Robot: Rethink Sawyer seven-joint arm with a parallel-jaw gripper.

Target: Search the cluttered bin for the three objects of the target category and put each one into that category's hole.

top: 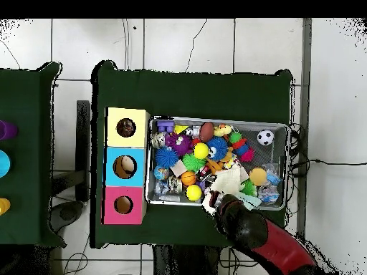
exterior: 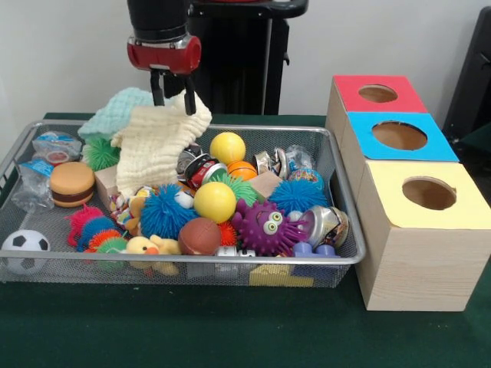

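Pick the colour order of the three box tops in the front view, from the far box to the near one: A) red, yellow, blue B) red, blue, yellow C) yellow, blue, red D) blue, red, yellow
B: beside the mesh bin, the red-topped box stands farthest back, the blue-topped box sits in the middle, and the yellow-topped box is nearest the camera.

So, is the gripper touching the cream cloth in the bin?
Touching. In the front view the gripper has its two dark fingers pressed into the top edge of the cream cloth, with a gap visible between the fingers.
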